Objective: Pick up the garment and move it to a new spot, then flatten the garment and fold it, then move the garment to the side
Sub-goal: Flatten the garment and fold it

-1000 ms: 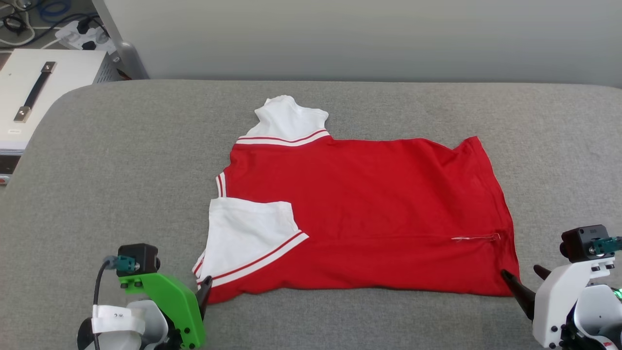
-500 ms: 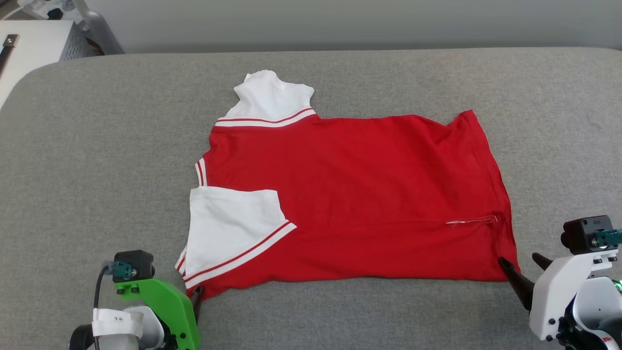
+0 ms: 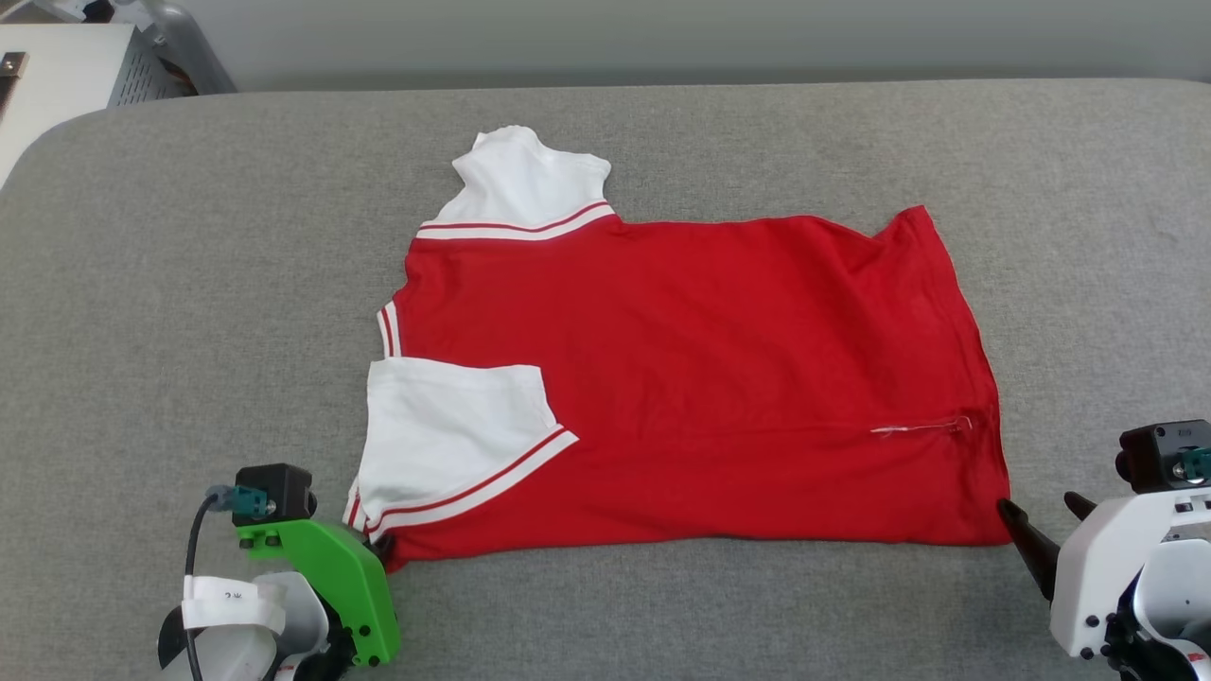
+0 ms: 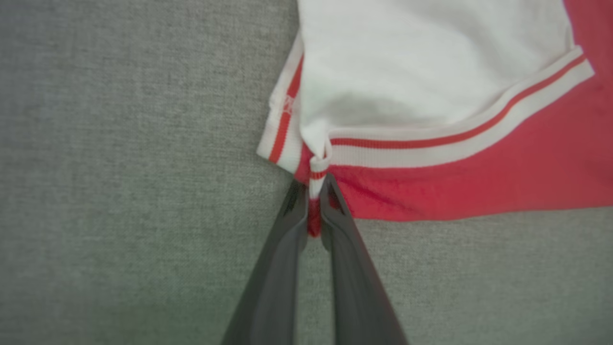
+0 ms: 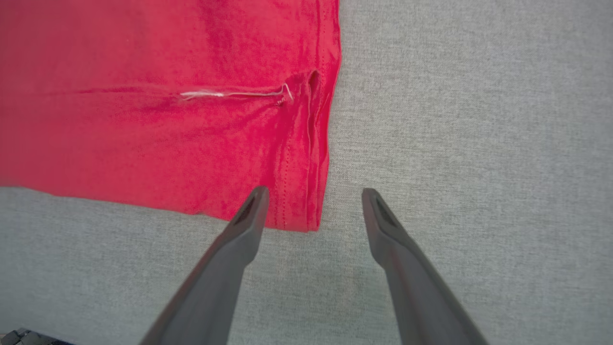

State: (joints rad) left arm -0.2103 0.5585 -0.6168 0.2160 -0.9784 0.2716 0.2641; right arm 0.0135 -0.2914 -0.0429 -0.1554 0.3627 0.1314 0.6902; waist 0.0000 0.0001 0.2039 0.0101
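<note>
The grey woven fabric surface (image 3: pixel 189 284) lay bare on the left, the right and the far side of the flat red jersey shirt with white sleeves (image 3: pixel 710 378). A white metal box (image 3: pixel 47 85) stood beyond the far left corner.

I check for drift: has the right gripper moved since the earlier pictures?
Yes. Against the white thread on the garment, the right gripper has shifted slightly to the right.

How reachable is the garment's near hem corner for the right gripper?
Likely yes: the right gripper is open, its jaws straddle that corner of the garment, and nothing lies between.
</note>
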